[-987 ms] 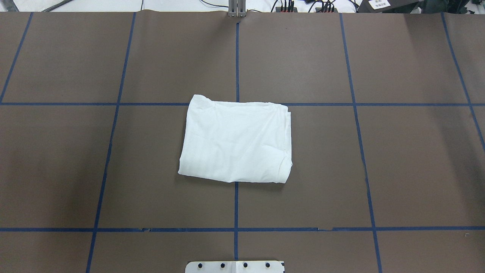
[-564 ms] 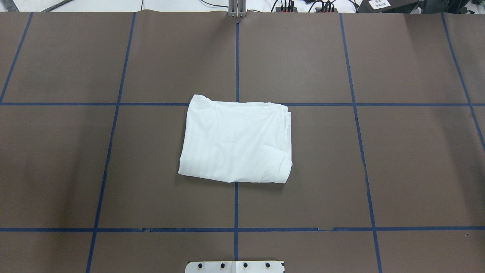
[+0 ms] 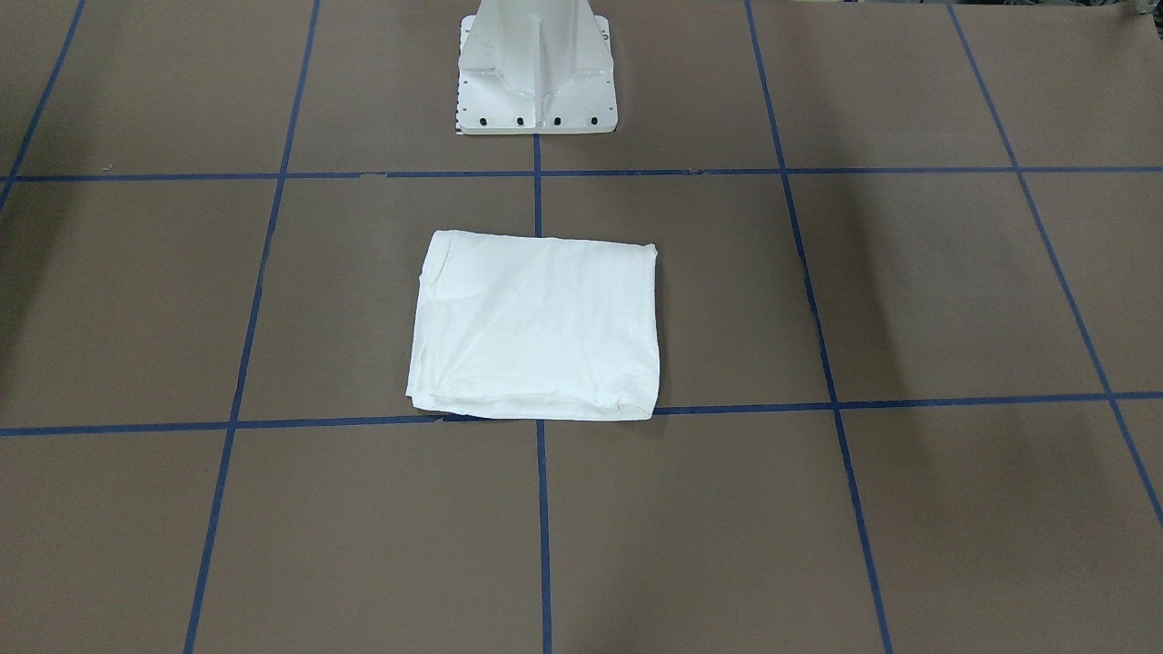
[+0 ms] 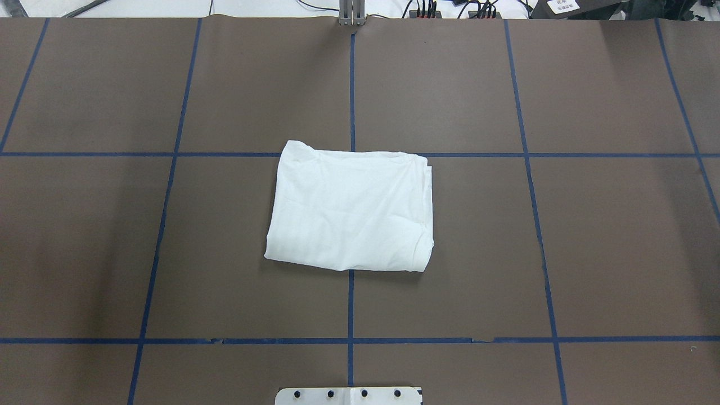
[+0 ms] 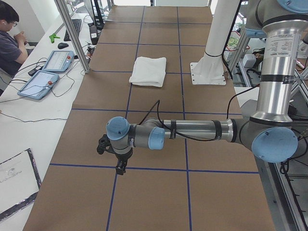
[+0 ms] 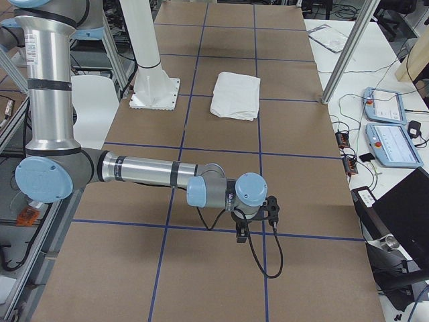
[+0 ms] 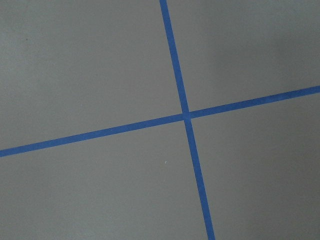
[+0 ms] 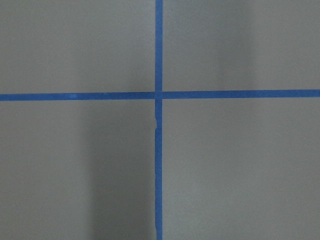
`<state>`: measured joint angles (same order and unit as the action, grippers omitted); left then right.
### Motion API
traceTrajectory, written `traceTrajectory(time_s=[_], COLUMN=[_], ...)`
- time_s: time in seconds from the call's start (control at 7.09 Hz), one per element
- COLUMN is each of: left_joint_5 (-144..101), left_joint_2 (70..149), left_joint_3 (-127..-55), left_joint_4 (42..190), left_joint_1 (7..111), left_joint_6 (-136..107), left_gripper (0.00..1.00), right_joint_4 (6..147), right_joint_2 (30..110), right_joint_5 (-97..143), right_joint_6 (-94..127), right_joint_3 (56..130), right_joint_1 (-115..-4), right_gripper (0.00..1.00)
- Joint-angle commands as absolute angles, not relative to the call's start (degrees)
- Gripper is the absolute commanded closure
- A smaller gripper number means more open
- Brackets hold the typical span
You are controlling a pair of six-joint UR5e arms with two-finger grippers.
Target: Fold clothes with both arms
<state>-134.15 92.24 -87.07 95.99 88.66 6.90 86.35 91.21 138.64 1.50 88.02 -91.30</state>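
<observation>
A: Are the jaws of the left gripper (image 5: 119, 168) and right gripper (image 6: 241, 233) apart?
B: That cannot be told. Both are hung over the counter (image 4: 506, 253), well apart from the folded T-shirt (image 4: 350, 211) laid at its middle.

I see my left arm (image 5: 192, 130) only from the side camera at its own end. The upper link stands upright at that frame's 3 o'clock and bends at a blue-capped joint, and the forearm runs level toward 9 o'clock. The wrist turns downward there, so the left gripper (image 5: 119, 169) points to 6 o'clock. The right arm (image 6: 141, 171) mirrors this in the opposite side view: upright link at 9 o'clock, forearm level toward 3 o'clock, and the right gripper (image 6: 241, 233) hanging toward 6 o'clock. From these angles I cannot tell whether either pair of jaws is parted or closed.
</observation>
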Motion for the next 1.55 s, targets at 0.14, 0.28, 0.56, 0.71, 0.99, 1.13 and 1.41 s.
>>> traceTrajectory(time_s=[0.14,0.28,0.56,0.71,0.99,1.13,1.41], left_joint_5=[-133.95,-133.95,-134.03,-134.03,-134.03,-134.12,-134.12], left_joint_2=[92.37,92.46,92.37,92.37,92.37,92.37,92.37], left_joint_3=[-87.28,-87.28,-87.10,-87.36,-87.54,-87.54,-87.54], left_joint_4=[95.98,96.06,95.98,96.15,96.24,96.24,96.33], left_joint_1=[88.68,88.68,88.68,88.68,88.68,88.68,88.68], left_joint_6=[6.86,6.86,5.11,-1.78,-3.34,-3.34,-3.25], left_gripper=[0.01,0.01,0.01,0.01,0.01,0.01,0.01], right_joint_4=[86.22,86.22,86.22,86.22,86.22,86.22,86.31], right_joint_2=[91.23,91.23,91.32,91.32,91.32,91.32,91.32], right_joint_5=[138.25,138.25,138.25,138.25,138.34,138.34,138.34], right_joint_6=[4.48,4.40,4.48,4.48,4.48,4.48,4.57], right_joint_3=[89.56,89.56,89.56,89.56,89.56,89.56,89.47], right_joint_1=[-92.72,-92.99,-93.08,-93.08,-93.08,-93.08,-93.08], right_gripper=[0.00,0.00,0.00,0.00,0.00,0.00,0.00])
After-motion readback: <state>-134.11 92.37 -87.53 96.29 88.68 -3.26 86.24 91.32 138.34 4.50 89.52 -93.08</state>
